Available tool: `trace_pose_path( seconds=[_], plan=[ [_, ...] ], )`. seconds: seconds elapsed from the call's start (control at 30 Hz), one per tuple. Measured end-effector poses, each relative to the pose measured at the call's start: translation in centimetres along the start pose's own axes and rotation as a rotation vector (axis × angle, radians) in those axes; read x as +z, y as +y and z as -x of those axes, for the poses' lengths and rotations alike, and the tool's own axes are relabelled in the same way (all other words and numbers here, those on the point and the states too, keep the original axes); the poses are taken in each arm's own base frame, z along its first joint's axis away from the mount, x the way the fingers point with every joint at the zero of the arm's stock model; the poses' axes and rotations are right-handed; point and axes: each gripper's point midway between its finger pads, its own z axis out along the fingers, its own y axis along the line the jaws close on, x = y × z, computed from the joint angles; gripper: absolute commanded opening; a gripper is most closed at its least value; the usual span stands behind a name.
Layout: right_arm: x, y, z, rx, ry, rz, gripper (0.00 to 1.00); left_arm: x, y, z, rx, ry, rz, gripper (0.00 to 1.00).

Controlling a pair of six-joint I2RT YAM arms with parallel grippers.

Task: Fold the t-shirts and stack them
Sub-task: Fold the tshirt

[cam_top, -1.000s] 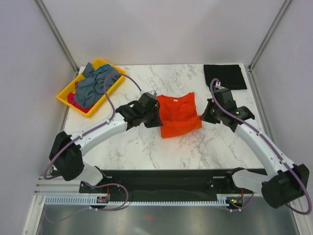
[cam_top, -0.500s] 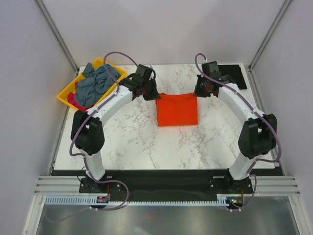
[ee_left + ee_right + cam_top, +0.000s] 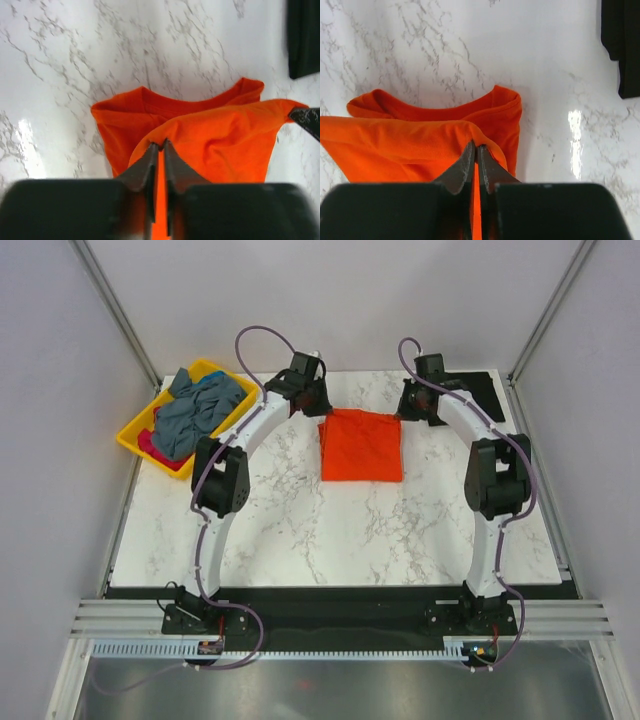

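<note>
1. Top external view: the orange t-shirt (image 3: 362, 445) lies toward the far edge of the table (image 3: 300, 530), midway between its left and right edges, as a neat rectangle.
2. The left fingers (image 3: 318, 408) and right fingers (image 3: 408, 410) sit at its two far corners. A second ago they flanked it nearer the table's middle, and both arms have since stretched out toward the far edge.
3. Left wrist view: the left fingers (image 3: 154, 152) are pressed together on the edge of the shirt's upper layer, which is drawn over the collar layer beneath.
4. Right wrist view: the right fingers (image 3: 469, 157) are likewise clamped on that upper layer's edge.
5. A black t-shirt (image 3: 480, 392) lies flat at the far right corner, unmoved.
6. The yellow tray (image 3: 135, 438) at the far left corner holds bunched grey-blue shirts (image 3: 195, 410) over a pink shirt (image 3: 152, 443), unchanged.
</note>
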Motion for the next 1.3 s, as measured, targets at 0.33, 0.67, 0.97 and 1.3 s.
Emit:
trace_pose_path(
  seconds=[0.33, 0.67, 0.97, 1.3],
  plan=[
    [3.9, -3.9, -0.5, 0.05, 0.02, 0.004, 0.49, 4.1, 7.4, 2.3, -0.058, -0.02, 0.015, 0.5],
    [1.4, -2.3, -4.0, -0.066, 0.092, 0.152, 0.5, 1.3, 5.9, -6.7, -0.016, 0.184, -0.073, 0.52],
    [3.2, -2.8, -6.7, -0.096, 0.147, 0.187, 0.45, 1.8, 3.7, -8.5, 0.018, 0.211, -0.147, 0.38],
    [2.6, -3.2, -9.5, -0.061, 0.15, 0.214, 0.43, 2.2, 4.6, -11.2, 0.0, 0.257, -0.175, 0.23]
  ],
)
